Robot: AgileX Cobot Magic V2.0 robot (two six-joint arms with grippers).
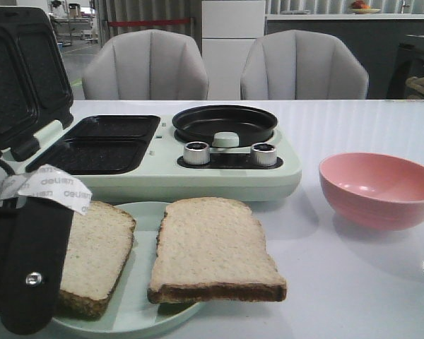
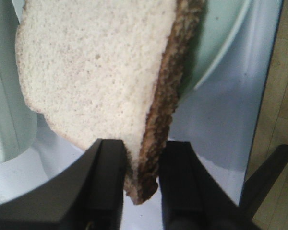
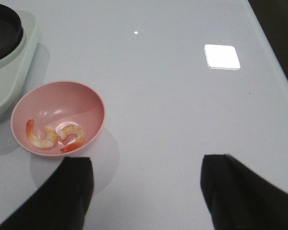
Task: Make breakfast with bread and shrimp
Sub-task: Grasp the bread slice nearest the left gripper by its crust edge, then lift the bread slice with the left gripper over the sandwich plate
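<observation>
The left tool [image 2: 140,179] is nearest, its two black fingers [image 2: 103,184] on either side of the crusted corner of a bread slice [image 2: 98,76]; it is closing on that slice. In the front view the same arm fills the lower left corner and covers part of the left slice [image 1: 95,254]. That slice and a second bread slice [image 1: 212,251] lie side by side on a pale green plate [image 1: 131,311], the right-hand one overhanging the plate's rim toward the camera.

Just behind the plate stands a mint-green breakfast maker [image 1: 198,176]. Its black hinged lid [image 1: 21,78] is raised at the left above two dark sandwich wells [image 1: 102,145]. To their right sits a round black pan [image 1: 225,123] with a pale green knob [image 1: 226,139] at its near edge, and two silver dials [image 1: 230,153] sit in front of it.

To the right of the appliance, apart from it, a pink bowl [image 3: 57,117] rests on the white surface [image 3: 182,110]. Two curled shrimp [image 3: 55,136] lie touching each other in the bottom of it. The right tool [image 3: 146,191] hangs above the bare surface beside the bowl, its fingers spread wide and holding nothing.

Two grey chairs [image 1: 226,67] stand behind the far edge of the surface.
</observation>
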